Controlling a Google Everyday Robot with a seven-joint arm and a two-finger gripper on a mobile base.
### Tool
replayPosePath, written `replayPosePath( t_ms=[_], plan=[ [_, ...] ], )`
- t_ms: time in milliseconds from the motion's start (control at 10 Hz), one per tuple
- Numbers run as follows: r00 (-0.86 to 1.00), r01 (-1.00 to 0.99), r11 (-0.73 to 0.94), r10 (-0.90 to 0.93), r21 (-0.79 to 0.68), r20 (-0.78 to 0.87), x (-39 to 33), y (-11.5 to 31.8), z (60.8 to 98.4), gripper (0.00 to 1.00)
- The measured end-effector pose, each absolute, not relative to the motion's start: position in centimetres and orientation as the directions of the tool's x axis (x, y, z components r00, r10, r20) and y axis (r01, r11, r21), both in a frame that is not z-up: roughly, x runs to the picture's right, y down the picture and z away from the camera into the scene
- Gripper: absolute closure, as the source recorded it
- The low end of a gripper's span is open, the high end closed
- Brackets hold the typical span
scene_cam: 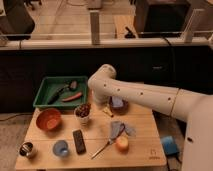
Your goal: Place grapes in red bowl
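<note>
The grapes, a dark reddish-purple bunch, sit on top of a white cup near the middle of the wooden table. The red bowl stands to their left, apart from them and with nothing in it that I can see. My white arm reaches in from the right and bends down behind the grapes. My gripper hangs under that bend, just right of the grapes, mostly hidden by the arm.
A green tray with utensils stands at the back left. A dark bowl with a blue block is behind the arm. In front lie a black remote, blue cup, metal cup, brush and orange fruit.
</note>
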State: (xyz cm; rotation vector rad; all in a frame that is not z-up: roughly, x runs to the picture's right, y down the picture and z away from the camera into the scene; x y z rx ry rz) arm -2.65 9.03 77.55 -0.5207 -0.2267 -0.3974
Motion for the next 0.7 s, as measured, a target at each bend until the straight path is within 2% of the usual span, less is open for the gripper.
replayPosePath(
  t_ms=[100, 200, 700],
  plan=[
    [0.883, 0.454, 0.781, -0.330, -0.428, 0.333, -2.3, 9.1, 77.3, 0.21],
    [0.871, 0.475, 0.772, -0.341, -0.423, 0.355, -1.9, 9.1, 77.0, 0.20],
    [0.807, 0.567, 0.721, -0.391, -0.398, 0.443, -1.7, 8.8, 76.9, 0.20]
  ],
)
